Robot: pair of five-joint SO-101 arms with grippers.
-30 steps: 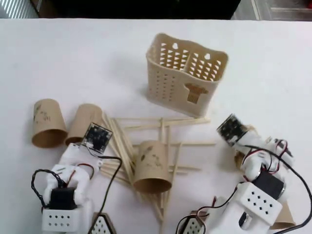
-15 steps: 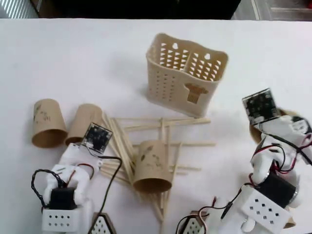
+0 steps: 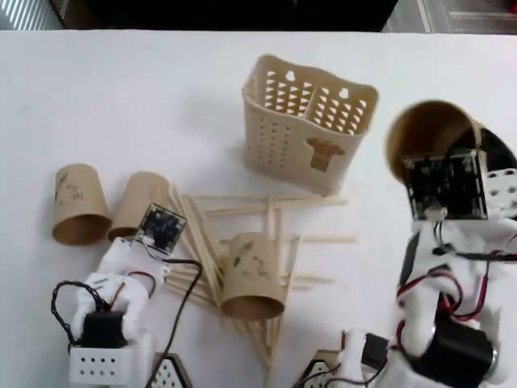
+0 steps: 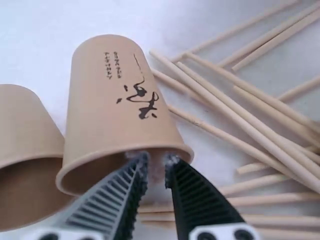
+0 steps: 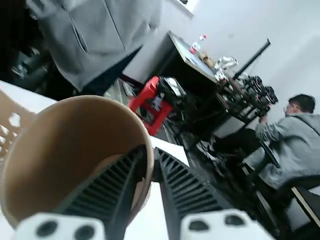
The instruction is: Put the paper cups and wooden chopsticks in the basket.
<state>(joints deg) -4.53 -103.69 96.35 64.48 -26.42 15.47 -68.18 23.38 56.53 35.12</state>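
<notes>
Left paper cup (image 3: 78, 204): brown kraft, tapered, on its side with the mouth toward the arms, just outboard of the left gripper (image 4: 156, 169). Second paper cup (image 3: 139, 202) is right beside it, same kraft with dark print on the wall, also on its side, rim right at the gripper tips. Left gripper is slightly open, with a narrow gap between ribbed black fingers. Can't tell if the tips touch that rim, it's blurred there. Wooden chopsticks (image 3: 273, 204): pale, thin, round, a criss-crossed heap inboard of the left gripper, several cut off at the wrist view's edge. Middle paper cup (image 3: 252, 275) lies on the heap between the two arms and hides the sticks under it. Basket (image 3: 308, 123): beige plastic, wavy rim, triangular slots and round holes, centre divider. It stands well ahead of the left gripper and near the right one. Right gripper (image 5: 150, 155) is clamped on the wall of the lifted paper cup (image 3: 426, 132), one ribbed finger inside, one outside. That cup is off the table beside the basket. From above, its camera board hides the fingers. Table (image 3: 121, 97): white, matte. Room behind: red stool (image 5: 149, 100), dark cluttered desk (image 5: 200, 60).
</notes>
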